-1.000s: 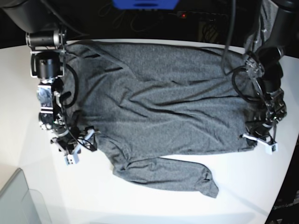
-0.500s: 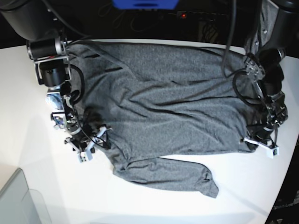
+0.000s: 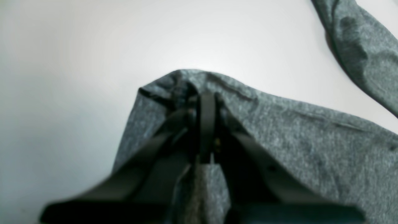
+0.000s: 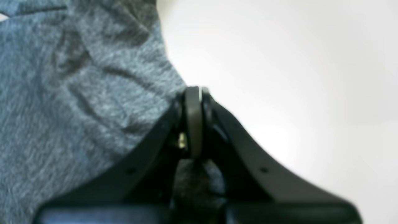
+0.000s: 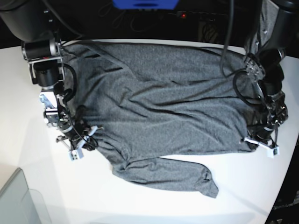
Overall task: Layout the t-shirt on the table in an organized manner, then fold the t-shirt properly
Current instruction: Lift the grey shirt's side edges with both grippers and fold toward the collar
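- At the near left corner of the glossy white table (image 5: pixel 28 158), a translucent grey bin corner (image 5: pixel 18 200) pokes into the base view, apart from everything else.
- Near the table's left edge, the right gripper (image 5: pixel 79 148) sits at the left border of the heathered dark grey long-sleeved knit t-shirt (image 5: pixel 163 107); in the right wrist view its jaws are pressed fully together (image 4: pixel 194 93) at the very edge of the fabric (image 4: pixel 77 102), with grey cloth bunched under its frame. Whether a fold is actually caught between the tips cannot be told from the blurred view.
- Across the middle of the table, the t-shirt lies spread flat but rumpled, its far edge along the table's far edge, with diagonal creases over the body.
- Toward the near edge, one sleeve (image 5: pixel 173 175) is folded across below the body and ends in a cuff pointing to the near right.
- Near the table's right edge, the left gripper (image 5: pixel 261 140) rests on the shirt's near right corner; in the left wrist view its jaws are closed tight (image 3: pixel 206 102) on a pinched-up ridge of the grey fabric (image 3: pixel 295 133), with the sleeve (image 3: pixel 360 49) lying apart on the white surface at upper right.
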Action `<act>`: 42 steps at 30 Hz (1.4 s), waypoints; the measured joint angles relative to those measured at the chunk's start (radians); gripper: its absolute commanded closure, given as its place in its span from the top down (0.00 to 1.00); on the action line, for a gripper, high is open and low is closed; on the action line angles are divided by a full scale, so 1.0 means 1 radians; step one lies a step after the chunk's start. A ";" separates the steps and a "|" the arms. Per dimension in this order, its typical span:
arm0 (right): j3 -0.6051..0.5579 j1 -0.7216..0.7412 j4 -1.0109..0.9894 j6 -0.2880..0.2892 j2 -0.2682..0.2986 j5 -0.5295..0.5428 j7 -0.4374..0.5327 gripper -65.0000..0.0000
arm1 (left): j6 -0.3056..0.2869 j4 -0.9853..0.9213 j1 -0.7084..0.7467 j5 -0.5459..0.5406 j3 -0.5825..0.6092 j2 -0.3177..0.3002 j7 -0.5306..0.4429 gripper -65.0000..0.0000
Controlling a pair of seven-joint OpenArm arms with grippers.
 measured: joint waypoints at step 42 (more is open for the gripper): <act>0.353 -0.564 0.999 0.045 -0.049 -0.010 -0.104 0.00 | -0.015 0.991 0.322 -0.243 -0.064 0.120 0.530 0.00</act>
